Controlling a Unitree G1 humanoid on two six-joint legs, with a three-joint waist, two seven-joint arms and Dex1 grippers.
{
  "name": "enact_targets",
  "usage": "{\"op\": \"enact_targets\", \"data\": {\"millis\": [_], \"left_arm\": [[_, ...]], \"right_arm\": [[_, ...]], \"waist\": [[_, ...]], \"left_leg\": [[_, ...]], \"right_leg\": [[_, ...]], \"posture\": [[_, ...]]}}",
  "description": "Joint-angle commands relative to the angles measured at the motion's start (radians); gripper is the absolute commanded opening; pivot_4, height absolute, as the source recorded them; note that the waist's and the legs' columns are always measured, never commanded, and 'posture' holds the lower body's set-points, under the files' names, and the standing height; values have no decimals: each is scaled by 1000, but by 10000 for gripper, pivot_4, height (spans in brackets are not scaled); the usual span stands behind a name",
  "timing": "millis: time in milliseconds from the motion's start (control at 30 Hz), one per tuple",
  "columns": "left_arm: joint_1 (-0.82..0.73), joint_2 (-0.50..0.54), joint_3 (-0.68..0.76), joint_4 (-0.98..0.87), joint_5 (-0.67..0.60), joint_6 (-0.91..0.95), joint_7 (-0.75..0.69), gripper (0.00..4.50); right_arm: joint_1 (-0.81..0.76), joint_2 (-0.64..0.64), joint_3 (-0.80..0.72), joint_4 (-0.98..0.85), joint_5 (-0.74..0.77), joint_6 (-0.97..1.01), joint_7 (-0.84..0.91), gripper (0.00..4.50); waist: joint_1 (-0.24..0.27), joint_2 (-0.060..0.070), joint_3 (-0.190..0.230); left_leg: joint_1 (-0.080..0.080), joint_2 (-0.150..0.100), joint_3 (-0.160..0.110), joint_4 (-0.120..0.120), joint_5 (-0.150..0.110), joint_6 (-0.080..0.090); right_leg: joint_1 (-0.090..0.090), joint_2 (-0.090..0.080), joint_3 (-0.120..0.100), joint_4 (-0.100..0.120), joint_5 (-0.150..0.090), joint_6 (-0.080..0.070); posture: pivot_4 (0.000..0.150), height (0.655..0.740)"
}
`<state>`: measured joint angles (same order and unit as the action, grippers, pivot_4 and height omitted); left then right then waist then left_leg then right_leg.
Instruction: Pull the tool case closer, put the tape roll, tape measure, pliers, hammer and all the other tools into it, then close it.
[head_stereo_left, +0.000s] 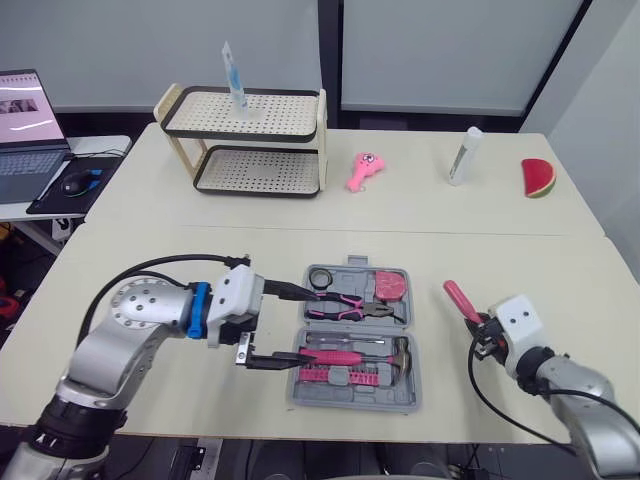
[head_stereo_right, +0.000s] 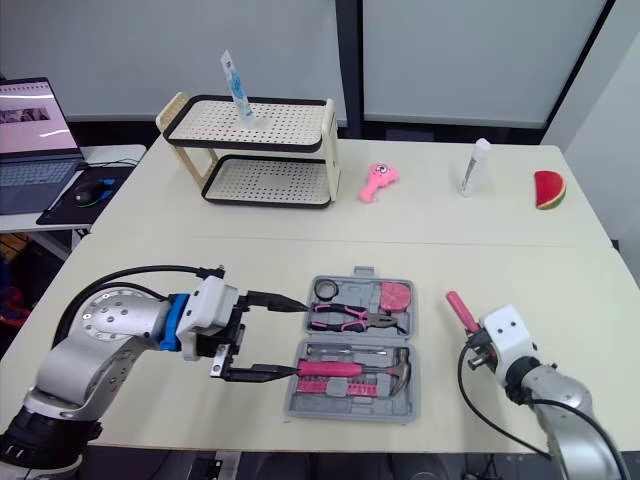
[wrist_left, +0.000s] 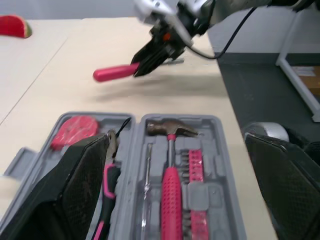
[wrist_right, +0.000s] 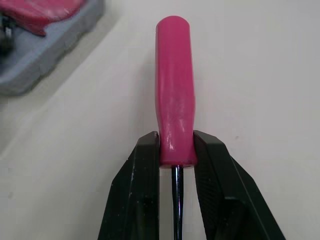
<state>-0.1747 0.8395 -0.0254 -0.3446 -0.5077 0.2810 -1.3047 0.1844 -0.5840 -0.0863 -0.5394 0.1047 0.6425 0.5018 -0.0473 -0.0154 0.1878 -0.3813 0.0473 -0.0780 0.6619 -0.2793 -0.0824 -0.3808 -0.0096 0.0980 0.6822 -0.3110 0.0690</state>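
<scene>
The grey tool case (head_stereo_left: 412, 345) lies open near the table's front edge. In it are a black tape roll (head_stereo_left: 320, 277), a pink tape measure (head_stereo_left: 388, 285), pliers (head_stereo_left: 350, 308), a pink-handled hammer (head_stereo_left: 345, 356) and a row of bits (head_stereo_left: 335, 377). My left gripper (head_stereo_left: 304, 326) is open, its two fingers reaching over the case's left edge with nothing held. To the right of the case, my right gripper (wrist_right: 176, 142) is shut on a pink-handled screwdriver (wrist_right: 175, 90), held just above the table (head_stereo_left: 460, 300).
At the back stand a two-tier rack (head_stereo_left: 245, 140) with an upright tube (head_stereo_left: 233, 80) on top, a pink toy (head_stereo_left: 365, 170), a white bottle (head_stereo_left: 464, 155) and a watermelon slice (head_stereo_left: 538, 178). A laptop (head_stereo_left: 25, 130) and a mouse (head_stereo_left: 75, 183) are on a side desk at the far left.
</scene>
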Motion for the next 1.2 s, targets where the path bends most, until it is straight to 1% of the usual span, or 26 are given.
{"op": "enact_targets", "data": {"millis": [33,100,167,233,300,367,433,533,700,900,1200], "left_arm": [[60,93,78,21,8,-33,-68,45000],[98,142,101,44,27,-67,-104,45000],[116,164,113,51,31,-85,-117,45000],[154,184,126,47,38,-108,-136,45000],[194,193,142,34,36,-121,-147,45000],[227,199,153,22,35,-146,-163,45000],[275,210,161,20,52,-224,-214,45000],[313,213,175,34,61,-300,-250,45000],[363,222,205,38,47,-354,-288,45000],[380,229,219,31,41,-351,-286,45000],[384,222,219,15,34,-333,-263,45000]], "right_arm": [[-94,-131,65,-183,46,82,127,6657],[-178,-221,133,-232,59,117,202,6657],[-226,-270,179,-259,81,154,244,6657],[-294,-318,266,-306,119,212,314,6657],[-361,-350,355,-347,146,260,368,6656],[-416,-357,435,-372,155,305,384,6656],[-481,-307,545,-384,159,375,363,6656],[-549,-241,664,-370,144,436,322,6656],[-601,-153,798,-314,114,471,255,6656],[-614,-75,858,-240,86,462,196,6656],[-580,-42,897,-183,70,437,162,6656]], "waist": [[-6,0,0],[-9,1,1],[-4,0,0],[7,-1,0],[12,-1,1],[17,-1,1],[16,-1,1],[15,-1,1],[15,-1,1],[14,-2,1],[13,-2,1]], "left_leg": [[0,0,0,0,0,0],[1,1,0,-1,0,0],[-1,1,0,-1,0,0],[-2,1,-1,-1,0,0],[-3,1,0,-1,0,0],[-4,1,0,-1,0,0],[-5,1,0,-1,0,0],[-6,1,0,-2,0,0],[-7,1,0,-2,0,0],[-7,1,0,-1,0,0],[-7,1,0,-1,0,0]], "right_leg": [[0,1,0,0,0,0],[-1,1,0,0,-1,-2],[-2,1,0,0,-1,-2],[-3,1,-1,0,-1,-2],[-3,0,-1,-1,-1,-2],[-5,0,-1,-1,-1,-2],[-5,0,-2,-1,-1,-2],[-7,0,-1,-1,-2,-3],[-8,0,-1,-2,-2,-3],[-8,0,-2,-1,-2,-3],[-8,0,-2,0,-2,-3]], "posture": [[1500,7350],[1500,7350],[1500,7350],[1500,7350],[1500,7350],[1500,7350],[1500,7350],[1500,7350],[1500,7350],[1500,7350],[1500,7350]]}}
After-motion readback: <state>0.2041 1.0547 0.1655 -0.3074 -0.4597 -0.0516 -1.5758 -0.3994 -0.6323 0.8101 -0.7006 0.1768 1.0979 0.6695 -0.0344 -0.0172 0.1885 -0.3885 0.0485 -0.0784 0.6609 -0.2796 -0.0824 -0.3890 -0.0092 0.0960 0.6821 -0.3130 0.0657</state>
